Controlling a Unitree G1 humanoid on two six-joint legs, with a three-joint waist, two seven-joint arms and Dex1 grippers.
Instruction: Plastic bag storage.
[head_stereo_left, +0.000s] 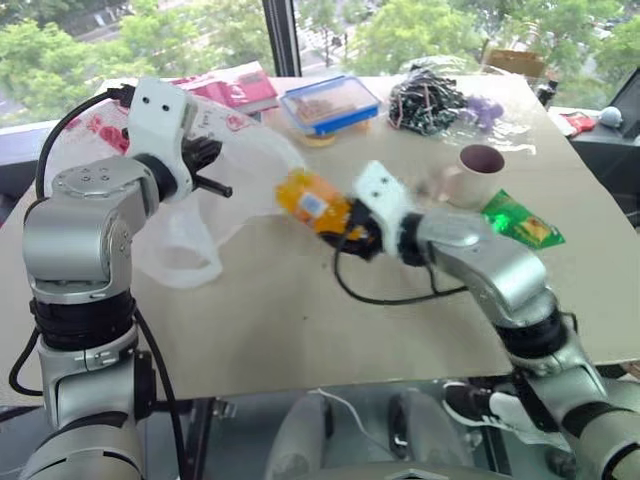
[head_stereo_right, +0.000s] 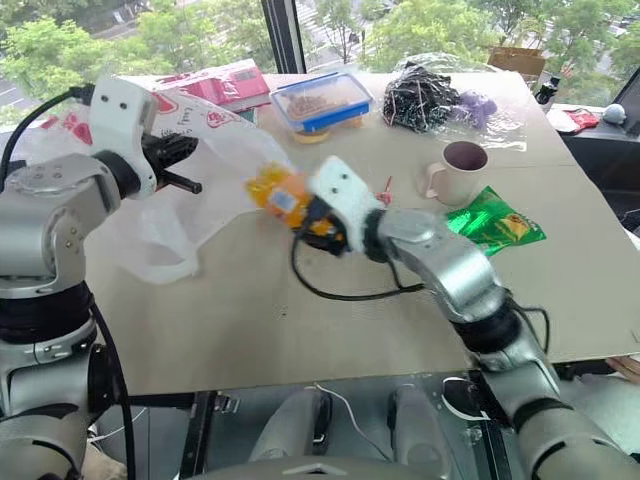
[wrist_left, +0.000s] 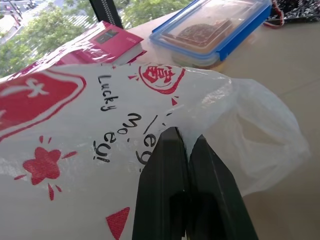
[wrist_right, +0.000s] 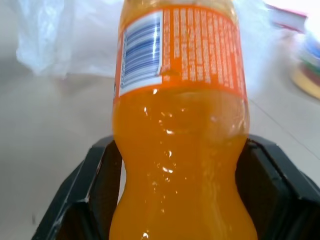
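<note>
At upper left I see my left gripper (wrist_left: 184, 150) pinching the plastic bag (head_stereo_left: 240, 170); at centre, my right gripper (wrist_right: 175, 165) clasps 1 orange soda bottle (head_stereo_left: 312, 203).

Lidded food box (head_stereo_left: 330, 103), mug (head_stereo_left: 474, 172); green packet (head_stereo_left: 521, 220), cables (head_stereo_left: 425, 100)

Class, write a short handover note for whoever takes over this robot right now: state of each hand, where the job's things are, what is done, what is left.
Left hand: shut on the thin translucent white plastic bag with red print, pinching its film and lifting it above the left side of the tan table.
Right hand: shut on an orange soda bottle with an orange label, held beside the bag.
Done: bag gripped, bottle picked up.
Left: the bottle is not inside the bag yet; judging by its heading, it probably goes in next. The bag is not stored.
</note>
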